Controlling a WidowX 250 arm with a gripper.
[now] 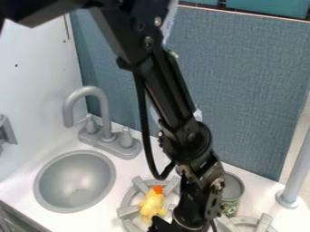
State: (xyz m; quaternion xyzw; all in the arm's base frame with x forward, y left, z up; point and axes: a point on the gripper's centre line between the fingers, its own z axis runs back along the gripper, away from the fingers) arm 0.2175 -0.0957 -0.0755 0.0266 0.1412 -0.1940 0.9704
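Note:
The black gripper [181,224] hangs low at the bottom centre, over the right side of the near stove burner. Just left of it, a yellow toy [152,205] with an orange top end lies on the grey burner grate [128,211]. Right behind the arm stands an open can [231,195] with a green patterned label, partly covered by the arm. The gripper's lower end is cut by the bottom edge, and what lies between its fingertips cannot be made out.
A round grey sink [75,182] is on the left, with a grey faucet [104,118] behind it. A second burner [259,223] sits at the lower right. A grey post [293,176] rises at the right edge. A blue-grey panel [248,90] stands behind the counter.

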